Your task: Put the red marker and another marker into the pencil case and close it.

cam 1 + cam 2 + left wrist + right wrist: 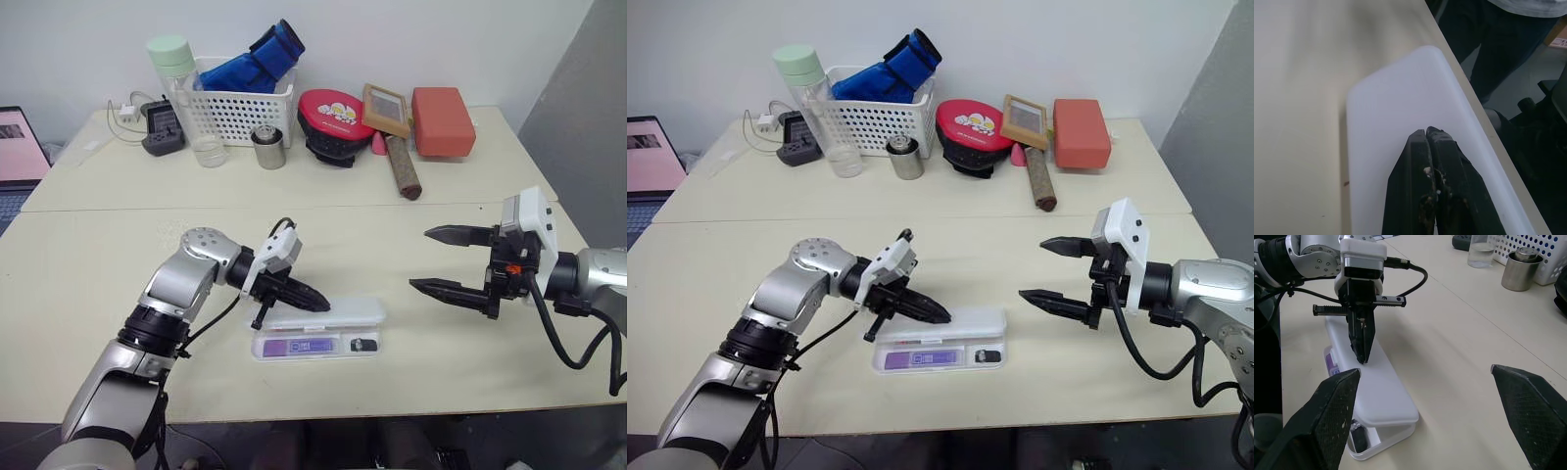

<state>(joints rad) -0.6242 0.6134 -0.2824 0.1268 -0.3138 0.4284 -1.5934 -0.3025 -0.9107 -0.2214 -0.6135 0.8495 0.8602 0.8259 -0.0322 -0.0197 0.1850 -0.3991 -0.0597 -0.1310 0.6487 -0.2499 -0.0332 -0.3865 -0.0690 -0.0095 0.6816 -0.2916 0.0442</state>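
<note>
In the head views we see the pencil case [318, 331] lying flat near the front edge of the table [118, 245], its long axis running left to right across the robot. The lid stands partly raised, hinged along the far side, so the tray shows along the near side. Inside the tray lies a purple marker [291, 347], parallel to the case's long axis; a small dark piece [364, 344] sits toward the case's right end. We cannot make out the red marker.

The left hand [315, 301], fingers pressed together and empty, pushes down on the lid, pointing right. The right hand [439, 260], right of the case, is spread wide and empty.

In the left wrist view the closed fingers [1436, 186] hide part of the white lid.

In the right wrist view the case's near corner gapes.
</note>
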